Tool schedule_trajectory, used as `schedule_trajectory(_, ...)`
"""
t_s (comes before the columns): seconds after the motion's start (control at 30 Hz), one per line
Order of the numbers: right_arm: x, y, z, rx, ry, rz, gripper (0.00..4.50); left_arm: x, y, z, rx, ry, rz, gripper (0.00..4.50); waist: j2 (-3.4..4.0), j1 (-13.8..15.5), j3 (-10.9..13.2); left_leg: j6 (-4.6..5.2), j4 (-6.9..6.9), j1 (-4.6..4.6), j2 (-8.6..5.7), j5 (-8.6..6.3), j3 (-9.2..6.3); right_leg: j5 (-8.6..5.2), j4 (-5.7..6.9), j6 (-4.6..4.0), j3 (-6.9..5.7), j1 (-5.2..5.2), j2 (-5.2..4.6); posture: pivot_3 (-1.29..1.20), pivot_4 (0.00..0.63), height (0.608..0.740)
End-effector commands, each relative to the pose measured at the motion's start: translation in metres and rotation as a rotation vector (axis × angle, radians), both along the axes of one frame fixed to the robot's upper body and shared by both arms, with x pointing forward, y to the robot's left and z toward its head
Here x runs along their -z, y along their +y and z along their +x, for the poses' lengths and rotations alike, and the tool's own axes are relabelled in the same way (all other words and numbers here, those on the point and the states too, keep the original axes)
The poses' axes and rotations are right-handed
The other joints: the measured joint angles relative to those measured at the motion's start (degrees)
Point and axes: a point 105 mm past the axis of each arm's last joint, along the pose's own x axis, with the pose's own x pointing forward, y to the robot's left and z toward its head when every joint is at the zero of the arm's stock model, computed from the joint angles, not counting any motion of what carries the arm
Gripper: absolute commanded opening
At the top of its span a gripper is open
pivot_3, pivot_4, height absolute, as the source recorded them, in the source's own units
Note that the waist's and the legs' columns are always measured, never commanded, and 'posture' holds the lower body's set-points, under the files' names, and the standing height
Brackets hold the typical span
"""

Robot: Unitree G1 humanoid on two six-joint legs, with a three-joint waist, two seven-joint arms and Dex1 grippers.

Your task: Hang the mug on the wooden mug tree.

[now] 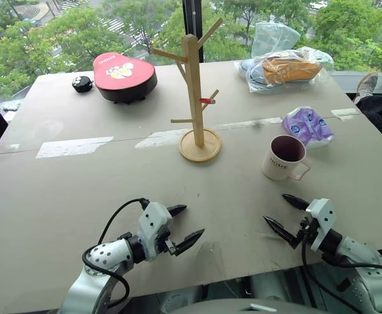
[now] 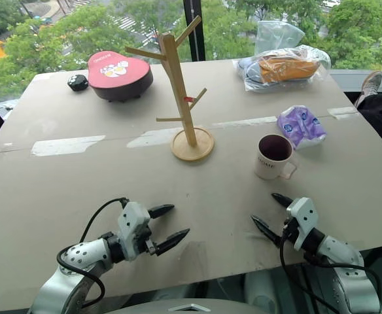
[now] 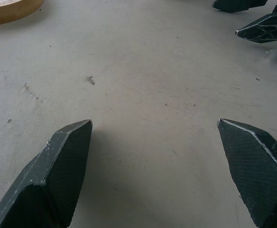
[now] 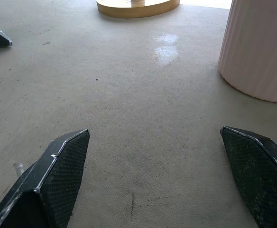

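The cream-white mug (image 1: pixel 284 159) with a dark inside stands upright on the right of the table, its handle toward the near right. To its left, near the table's middle, stands the wooden mug tree (image 1: pixel 193 91) on its round base, with a red mark on one peg. My left gripper (image 1: pixel 194 220) hovers open over the near table with nothing in it. My right gripper (image 1: pixel 275 207) is open too, a short way in front of the mug and apart from it. The right wrist view has the mug's ribbed wall (image 4: pixel 259 52) ahead, beside the tree's base (image 4: pixel 138 7).
A red heart-shaped box (image 1: pixel 124 75) and a small black object (image 1: pixel 82 83) sit at the far left. Plastic bags (image 1: pixel 286 65) lie at the far right, a purple packet (image 1: pixel 307 125) just behind the mug. The table's front edge (image 1: pixel 243 271) runs under both wrists.
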Motion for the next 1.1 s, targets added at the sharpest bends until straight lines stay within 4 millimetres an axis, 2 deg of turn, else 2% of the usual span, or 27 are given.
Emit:
schedule_trajectory(0.03, -0.008, -0.006, 0.002, 0.011, -0.035, 0.0, 4.5, -0.005, -0.001, 0.001, -0.02, -0.026, -0.021, 4.33, 0.0, 0.0, 0.0, 0.0, 0.0, 0.0, 0.0, 0.0, 0.0, 0.0, 0.0, 0.0, 0.0, 0.0, 0.0, 0.0, 0.15, 0.74)
schedule_trajectory(0.43, -0.008, -0.015, -0.001, 0.068, -0.028, -0.007, 4.5, -0.009, -0.012, 0.001, -0.026, -0.049, -0.085, 4.33, 0.0, 0.0, 0.0, 0.0, 0.0, -0.01, 0.0, 0.0, -0.01, 0.0, -0.02, 0.0, 0.0, 0.0, -0.04, 0.0, 0.15, 0.74)
schedule_trajectory(0.6, -0.009, -0.031, 0.01, 0.247, 0.006, 0.052, 4.5, -0.012, -0.013, 0.001, -0.006, -0.058, -0.094, 4.33, 0.0, 0.0, 0.0, 0.0, 0.0, -0.02, 0.01, 0.0, 0.0, 0.0, -0.02, 0.01, 0.02, 0.0, -0.06, 0.0, 0.15, 0.74)
schedule_trajectory(0.73, -0.017, -0.036, 0.016, 0.309, -0.02, 0.068, 4.5, -0.014, -0.013, 0.001, 0.024, -0.072, -0.094, 4.33, 0.02, 0.0, 0.0, 0.0, -0.01, -0.02, 0.0, 0.0, 0.0, 0.0, -0.02, 0.01, 0.0, 0.0, -0.03, 0.0, 0.15, 0.74)
schedule_trajectory(0.83, -0.025, -0.045, 0.026, 0.374, -0.058, 0.079, 4.5, -0.022, -0.018, 0.004, 0.063, -0.091, -0.113, 4.33, 0.06, 0.0, 0.0, 0.0, -0.04, -0.02, 0.0, 0.0, 0.0, 0.0, -0.02, 0.0, 0.0, -0.02, -0.03, 0.0, 0.15, 0.74)
schedule_trajectory(0.93, -0.038, -0.056, 0.041, 0.439, -0.11, 0.098, 4.5, -0.039, -0.03, 0.005, 0.166, -0.13, -0.129, 4.33, 0.06, 0.0, 0.0, -0.01, -0.03, -0.02, 0.0, 0.0, 0.02, 0.0, -0.02, 0.01, 0.01, -0.02, -0.01, 0.0, 0.15, 0.74)
schedule_trajectory(1.1, -0.042, -0.061, 0.054, 0.439, -0.125, 0.092, 4.5, -0.056, -0.046, 0.003, 0.298, -0.149, -0.135, 4.33, 0.07, -0.1, 0.0, -0.01, -0.06, -0.02, 0.0, 0.0, -0.03, -0.01, -0.03, -0.02, -0.04, -0.04, 0.01, 0.0, 0.15, 0.74)
